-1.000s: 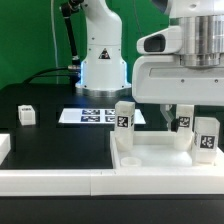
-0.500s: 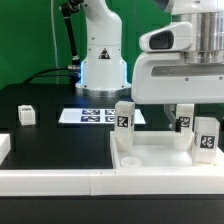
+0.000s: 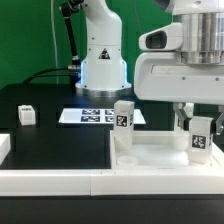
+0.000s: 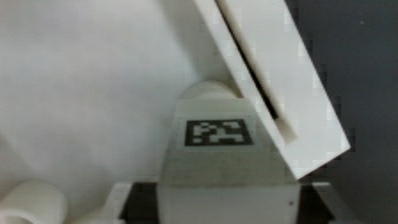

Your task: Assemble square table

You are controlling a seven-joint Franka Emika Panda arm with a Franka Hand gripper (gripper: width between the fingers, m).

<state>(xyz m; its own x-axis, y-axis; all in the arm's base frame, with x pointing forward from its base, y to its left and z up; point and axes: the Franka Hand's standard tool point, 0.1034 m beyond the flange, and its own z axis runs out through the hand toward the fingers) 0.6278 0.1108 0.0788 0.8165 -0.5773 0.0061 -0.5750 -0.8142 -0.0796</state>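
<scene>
Closed narrow with the pincer [image 3: 200, 124] on the held leg [image 3: 201, 138], slightly tilted, at the right of the exterior frame, just over the table top [image 3: 160, 160]. Lying at lower right on the black bench [image 3: 60, 150], that top. Standing upright near its left edge, a second leg [image 3: 122, 117]; fastened or only placed, cannot tell. Lying apart at far left of the bench, a loose leg [image 3: 26, 115]. Judged roughly halfway: held leg to seat, loose leg to fetch.

A tagged white leg [image 4: 217, 175] stands just beside the tabletop's raised rim [image 4: 267, 70] — inside it.
</scene>
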